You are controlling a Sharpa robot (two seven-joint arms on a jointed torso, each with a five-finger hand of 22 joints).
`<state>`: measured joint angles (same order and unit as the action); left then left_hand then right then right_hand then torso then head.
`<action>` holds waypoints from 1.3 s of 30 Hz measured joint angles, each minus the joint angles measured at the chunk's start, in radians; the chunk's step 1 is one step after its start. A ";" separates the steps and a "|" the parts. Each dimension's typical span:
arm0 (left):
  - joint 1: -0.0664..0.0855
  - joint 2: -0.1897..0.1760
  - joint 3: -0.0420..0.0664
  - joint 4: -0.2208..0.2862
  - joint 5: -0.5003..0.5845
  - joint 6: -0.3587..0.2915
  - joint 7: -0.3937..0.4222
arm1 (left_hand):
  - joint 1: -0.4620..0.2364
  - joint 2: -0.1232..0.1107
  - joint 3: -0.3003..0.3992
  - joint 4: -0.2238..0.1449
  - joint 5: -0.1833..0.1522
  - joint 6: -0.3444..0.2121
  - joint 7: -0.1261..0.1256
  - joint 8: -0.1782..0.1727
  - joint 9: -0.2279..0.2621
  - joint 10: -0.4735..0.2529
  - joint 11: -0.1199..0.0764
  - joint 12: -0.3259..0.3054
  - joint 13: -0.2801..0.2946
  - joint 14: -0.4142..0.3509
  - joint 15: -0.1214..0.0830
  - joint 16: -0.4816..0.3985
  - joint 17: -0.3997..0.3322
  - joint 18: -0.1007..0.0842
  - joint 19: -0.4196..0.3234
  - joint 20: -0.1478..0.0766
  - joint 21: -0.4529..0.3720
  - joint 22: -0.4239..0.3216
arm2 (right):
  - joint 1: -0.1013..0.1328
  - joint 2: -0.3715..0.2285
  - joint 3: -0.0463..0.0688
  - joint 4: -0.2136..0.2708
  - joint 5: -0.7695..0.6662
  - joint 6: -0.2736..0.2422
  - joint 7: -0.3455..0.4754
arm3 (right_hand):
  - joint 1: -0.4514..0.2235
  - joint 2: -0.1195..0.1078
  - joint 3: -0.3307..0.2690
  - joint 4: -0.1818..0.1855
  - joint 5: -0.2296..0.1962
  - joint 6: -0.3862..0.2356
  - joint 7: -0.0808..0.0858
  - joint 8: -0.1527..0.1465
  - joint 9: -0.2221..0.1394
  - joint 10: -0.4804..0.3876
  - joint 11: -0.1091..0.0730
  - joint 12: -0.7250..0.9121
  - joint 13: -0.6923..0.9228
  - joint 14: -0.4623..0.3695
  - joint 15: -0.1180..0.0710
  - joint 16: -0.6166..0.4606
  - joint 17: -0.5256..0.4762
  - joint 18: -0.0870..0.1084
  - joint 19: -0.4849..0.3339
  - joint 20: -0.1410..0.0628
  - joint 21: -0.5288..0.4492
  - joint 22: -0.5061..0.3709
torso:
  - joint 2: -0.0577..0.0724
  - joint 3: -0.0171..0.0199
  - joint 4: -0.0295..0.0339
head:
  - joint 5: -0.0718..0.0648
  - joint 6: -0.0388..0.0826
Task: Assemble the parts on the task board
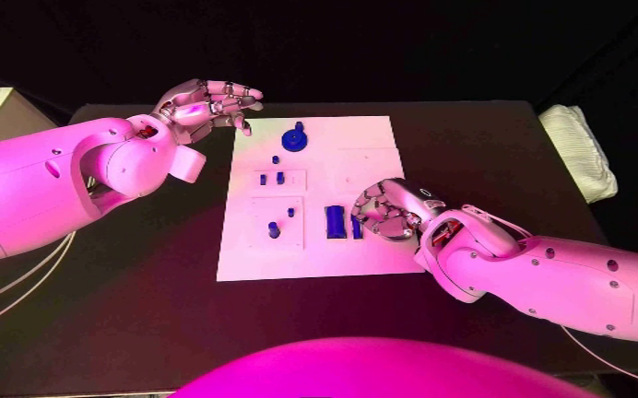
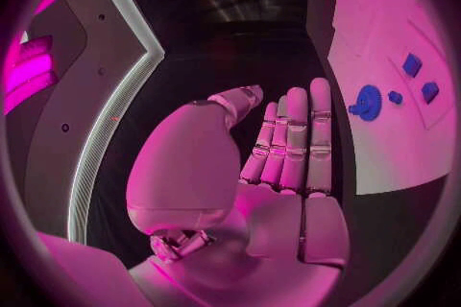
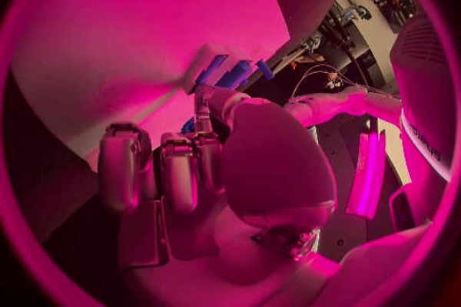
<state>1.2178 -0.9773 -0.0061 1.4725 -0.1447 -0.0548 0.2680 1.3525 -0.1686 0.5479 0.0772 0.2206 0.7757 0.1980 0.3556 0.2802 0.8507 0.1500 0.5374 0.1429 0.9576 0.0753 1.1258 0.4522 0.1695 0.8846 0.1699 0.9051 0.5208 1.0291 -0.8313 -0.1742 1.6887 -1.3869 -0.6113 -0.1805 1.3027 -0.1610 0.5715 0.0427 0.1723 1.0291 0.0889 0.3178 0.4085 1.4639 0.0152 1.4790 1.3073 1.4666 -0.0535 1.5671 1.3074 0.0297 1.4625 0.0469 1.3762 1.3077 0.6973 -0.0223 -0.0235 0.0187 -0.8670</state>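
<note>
Parts [image 1: 336, 222] near the board [image 1: 376, 259]'s right edge, seemingly small, rigid and light, are near the right hand [image 1: 384, 209]; touch or grasp cannot be told. Left hand [image 1: 206, 103] is being held released.

White task board [image 1: 372, 260] mid-table, left hand [image 1: 206, 105] empty, fingers apart just off its far left corner, right hand [image 1: 385, 209] beside blue upright parts [image 1: 336, 222] near its front right

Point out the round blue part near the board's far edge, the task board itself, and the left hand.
round blue part [image 1: 295, 139], head view, on its disc face.
task board [image 1: 366, 140], head view, on a bare patch near its far edge.
left hand [image 1: 206, 108], head view, on the middle of the hand.
</note>
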 measured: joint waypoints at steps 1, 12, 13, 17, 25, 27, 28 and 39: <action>0.000 0.000 0.000 0.000 0.000 0.000 0.000 | 0.000 0.000 0.000 0.000 0.000 0.000 0.000 0.000 0.000 0.000 0.000 0.000 0.000 0.000 0.000 0.000 0.000 0.000 0.000 0.000 0.000 0.000 | 0.000 0.000 0.000 0.000 -0.002 -0.003 0.000 | -0.001 -0.001 0.000 0.000 0.000 0.000 0.000 0.000 0.000 0.000 0.000 0.000 0.000 0.000 0.000 0.000 0.000 0.000 0.000 0.000 0.000 0.000 | 0.000 0.0000 0.0000 | 0.000 0.000; 0.000 0.002 0.000 -0.003 0.000 0.000 0.002 | 0.000 0.000 0.000 0.000 0.000 0.000 0.000 0.000 -0.001 -0.004 0.004 0.004 -0.001 0.000 0.000 0.000 0.000 0.000 0.000 0.000 0.000 -0.001 | 0.000 -0.031 0.000 0.023 0.049 -0.119 0.105 | -0.011 -0.019 0.001 -0.010 0.008 -0.012 0.013 -0.010 -0.009 0.000 0.000 -0.025 0.000 0.000 0.000 -0.011 0.000 0.000 0.000 0.000 -0.033 0.000 | -0.002 -0.0001 -0.0006 | -0.001 0.009; 0.000 0.003 0.000 -0.004 0.000 0.000 0.003 | 0.000 0.000 0.000 0.000 0.000 0.000 0.000 0.000 -0.001 -0.004 0.004 0.004 -0.001 0.000 0.000 0.000 0.000 0.000 0.000 0.000 0.000 -0.001 | 0.004 -0.035 0.001 0.026 0.070 -0.131 0.129 | -0.011 -0.020 0.001 -0.010 0.012 -0.015 0.015 -0.014 -0.010 0.000 0.000 -0.038 0.000 0.000 0.000 -0.018 0.000 0.000 0.000 0.000 -0.054 0.000 | -0.003 -0.0001 -0.0007 | -0.001 0.011; 0.000 0.011 0.000 -0.016 0.002 -0.002 0.012 | -0.005 -0.005 -0.008 0.008 0.000 -0.004 0.003 0.000 -0.001 -0.004 0.004 0.004 -0.002 -0.004 0.004 0.000 0.000 0.000 0.000 0.000 -0.008 -0.006 | 0.031 -0.045 0.007 0.020 0.204 -0.163 0.246 | -0.028 -0.037 0.001 -0.010 0.016 -0.025 0.025 -0.026 -0.019 -0.010 0.009 -0.160 0.000 0.000 0.001 -0.084 0.000 0.039 0.003 0.005 -0.228 0.000 | -0.006 -0.0003 -0.0007 | -0.003 0.024; -0.015 0.064 -0.002 -0.079 0.019 -0.015 0.071 | -0.010 -0.012 -0.030 0.044 -0.005 -0.007 0.000 0.033 0.001 0.015 0.000 -0.018 -0.030 -0.125 0.020 -0.206 -0.081 0.000 -0.072 0.025 -0.193 -0.114 | 0.098 -0.004 0.028 -0.181 0.600 -0.105 0.442 | -0.024 -0.041 0.008 -0.017 0.020 -0.083 0.041 -0.008 -0.012 -0.319 0.039 -0.888 -0.287 -0.137 0.024 -0.703 -0.328 0.148 -0.158 0.025 -1.091 -0.236 | -0.030 -0.0059 -0.0026 | -0.006 0.078; -0.023 0.085 -0.003 -0.107 0.027 -0.021 0.090 | -0.001 -0.021 -0.038 0.052 -0.005 -0.007 0.000 0.036 0.002 0.037 0.003 -0.061 -0.055 -0.125 0.022 -0.296 -0.114 0.000 -0.068 0.033 -0.268 -0.164 | 0.105 0.014 0.034 -0.237 0.683 -0.074 0.471 | -0.018 -0.047 0.022 -0.020 0.010 -0.110 0.051 -0.011 -0.013 -0.372 0.052 -0.993 -0.383 -0.221 0.042 -0.872 -0.424 0.148 -0.208 0.036 -1.167 -0.298 | -0.040 -0.0081 -0.0027 | -0.006 0.095; -0.027 0.100 -0.003 -0.123 0.032 -0.024 0.101 | 0.000 -0.022 -0.039 0.056 -0.007 -0.013 -0.006 0.036 0.001 0.045 0.006 -0.084 -0.067 -0.131 0.031 -0.346 -0.131 0.000 -0.070 0.038 -0.305 -0.188 | 0.108 0.029 0.038 -0.280 0.734 -0.050 0.487 | -0.018 -0.047 0.030 -0.017 0.004 -0.120 0.059 -0.014 -0.014 -0.393 0.058 -1.057 -0.451 -0.257 0.053 -0.942 -0.457 0.148 -0.237 0.046 -1.206 -0.333 | -0.047 -0.0094 -0.0027 | -0.005 0.105; -0.052 0.218 -0.003 -0.295 0.101 -0.057 0.186 | 0.023 -0.028 -0.045 0.089 -0.031 -0.002 -0.034 -0.047 -0.041 0.136 0.032 -0.388 -0.078 -0.152 0.091 -0.803 -0.225 0.000 -0.098 0.109 -0.686 -0.432 | 0.118 0.138 0.061 -0.519 1.015 0.140 0.576 | -0.018 -0.047 0.023 -0.001 -0.024 -0.147 0.098 -0.093 -0.052 -0.358 0.117 -1.402 -1.045 -0.402 0.152 -1.397 -0.741 0.148 -0.448 0.162 -1.313 -0.834 | -0.092 -0.0075 -0.0060 | 0.016 0.171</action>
<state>1.1658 -0.7594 -0.0089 1.1773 -0.0440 -0.1117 0.4540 1.3752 -0.1965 0.5027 0.1657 0.1893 0.7738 0.1635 0.3090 0.2390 0.9867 0.1823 0.1494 0.0647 0.8055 0.1668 0.3228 0.2269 0.1692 0.7865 0.2790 0.2187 0.0893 1.1470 -0.6932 -0.1133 1.1699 -0.3716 -0.4709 0.3956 1.2849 -0.2084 0.5946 0.0419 0.1488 0.8817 0.1868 0.2249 0.3569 1.1056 0.1327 0.0767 0.2620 1.0642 0.0984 0.1701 0.5660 0.1778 1.0146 0.2087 0.0636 0.4735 0.6055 -0.0298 -0.0295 0.0347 -0.6958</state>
